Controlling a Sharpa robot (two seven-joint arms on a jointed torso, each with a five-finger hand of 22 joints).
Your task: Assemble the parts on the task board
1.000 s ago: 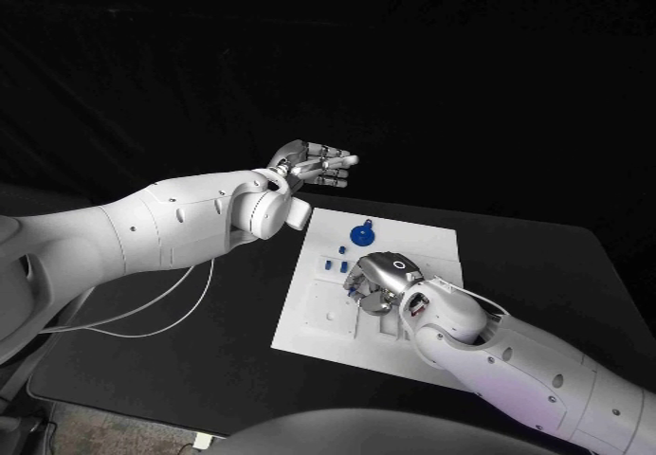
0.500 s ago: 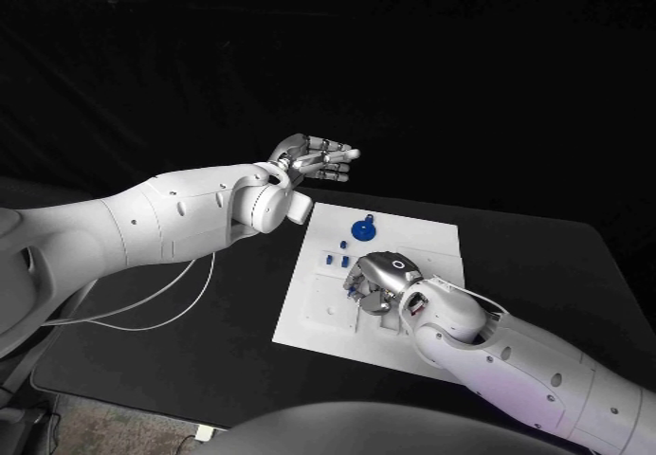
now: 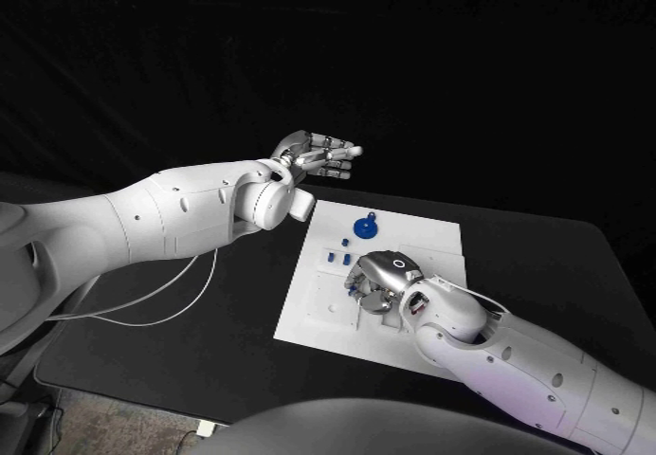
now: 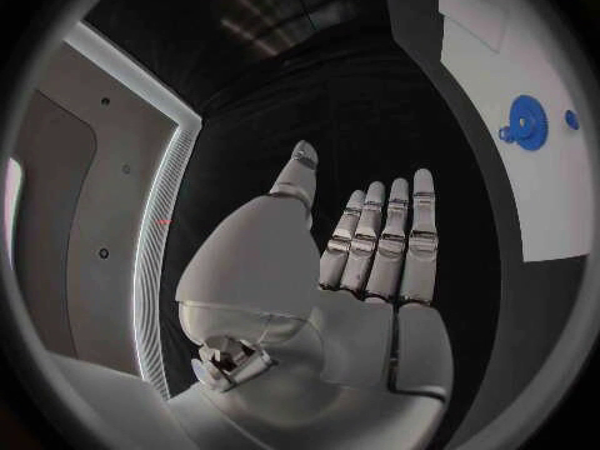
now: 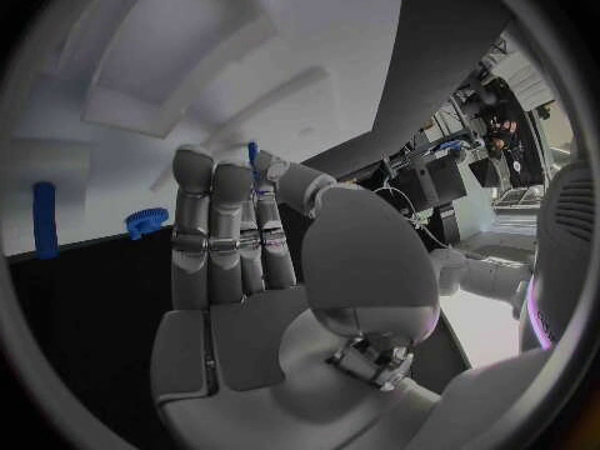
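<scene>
The white task board (image 3: 417, 237) lies in the middle of the black table. A blue gear (image 3: 362, 228) sits near its far edge, and three small blue parts (image 3: 337, 258) stand by its left edge. My right hand (image 3: 380, 282) is low over the board's middle. In the right wrist view its thumb and fingertips pinch a small blue part (image 5: 254, 155). A blue peg (image 5: 45, 220) and a blue toothed piece (image 5: 146, 220) lie beyond them. My left hand (image 3: 318, 156) is raised beyond the board's far left corner, fingers straight and holding nothing. The left wrist view shows the gear (image 4: 529, 125) on the board (image 4: 550, 205).
A white cable (image 3: 151, 299) loops over the table's left side under my left arm. Bare black tabletop (image 3: 547, 256) lies to the right of the board.
My left arm has stayed in place with its hand still open. My right hand has stayed over the board's middle.
</scene>
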